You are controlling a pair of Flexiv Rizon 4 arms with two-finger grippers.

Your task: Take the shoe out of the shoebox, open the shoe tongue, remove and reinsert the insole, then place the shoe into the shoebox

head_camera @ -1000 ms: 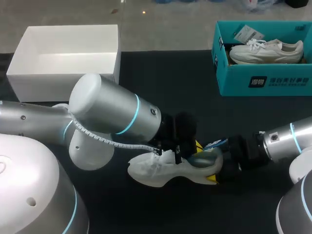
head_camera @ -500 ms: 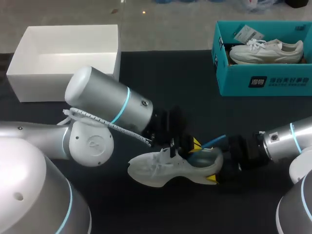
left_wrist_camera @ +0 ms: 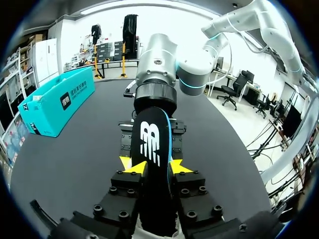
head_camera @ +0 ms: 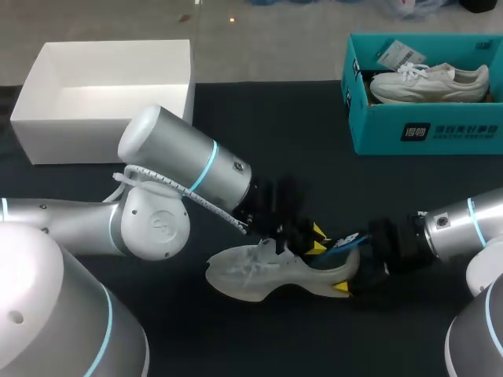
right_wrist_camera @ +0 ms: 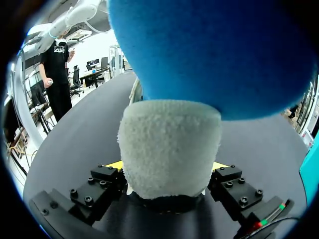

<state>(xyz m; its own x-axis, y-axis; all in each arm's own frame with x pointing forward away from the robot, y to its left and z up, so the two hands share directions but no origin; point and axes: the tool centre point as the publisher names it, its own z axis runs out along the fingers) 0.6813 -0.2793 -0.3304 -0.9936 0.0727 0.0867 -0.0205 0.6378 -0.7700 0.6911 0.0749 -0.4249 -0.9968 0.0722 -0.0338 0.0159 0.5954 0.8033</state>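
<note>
The left pincer [left_wrist_camera: 151, 167], loosened around the insole [head_camera: 343, 240], has tipped it flatter over the shoe [head_camera: 251, 275] (reinsertion, probably). The right pincer [right_wrist_camera: 168, 167] grasps the heel, near-middle on the tabletop [head_camera: 314, 141].

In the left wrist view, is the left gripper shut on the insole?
No: both yellow fingertips of the left gripper are parted, with the black insole loose between them.

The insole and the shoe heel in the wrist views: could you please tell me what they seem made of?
The insole is probably foam: thin, matte black top with a blue underside, loose in the left claw. The shoe heel seems a fuzzy off-white textile, fleece or suede-like, by its nubbly matte nap.
</note>
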